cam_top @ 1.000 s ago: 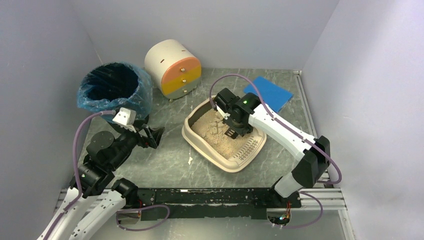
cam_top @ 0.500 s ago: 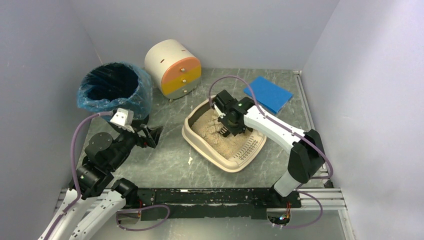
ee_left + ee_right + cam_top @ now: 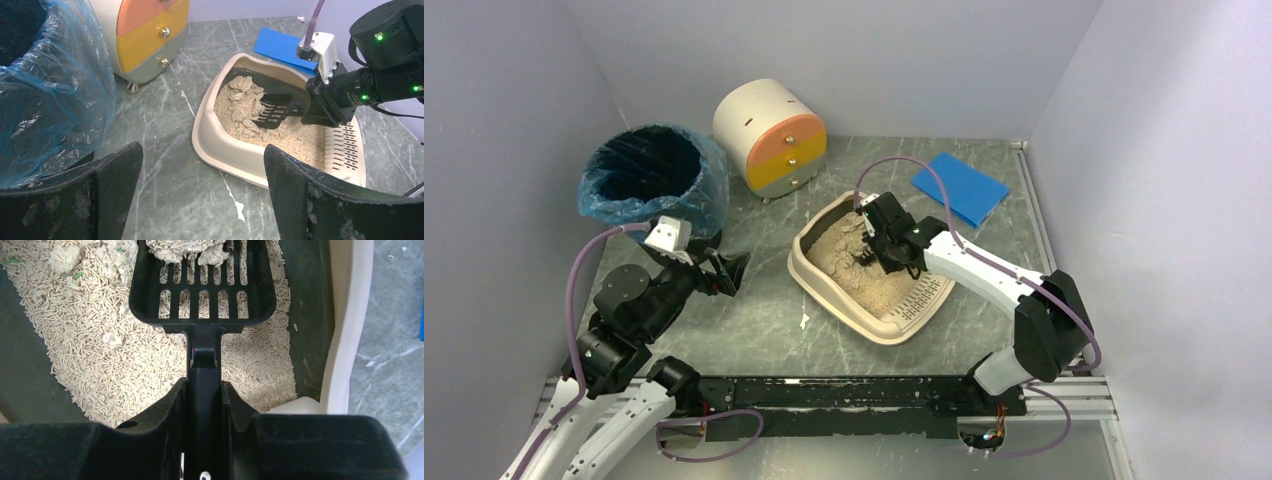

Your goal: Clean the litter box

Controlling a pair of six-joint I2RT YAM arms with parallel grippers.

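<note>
I have my right tool (image 3: 205,390) clamped on the black scoop (image 3: 272,111), its blade carrying clumps (image 3: 186,247) in the litter box (image 3: 816,277) mid-tabletop (image 3: 754,310), with my left tool (image 3: 727,272) gaping wide at its 9 o'clock.

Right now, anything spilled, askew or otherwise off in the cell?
Minor only. A small white fleck lies on the table just off the near-left rim of the litter box, possibly spilled litter. The box sits diagonal to the table edges. The right gripper holds the scoop, clumps on it, inside the box.
</note>
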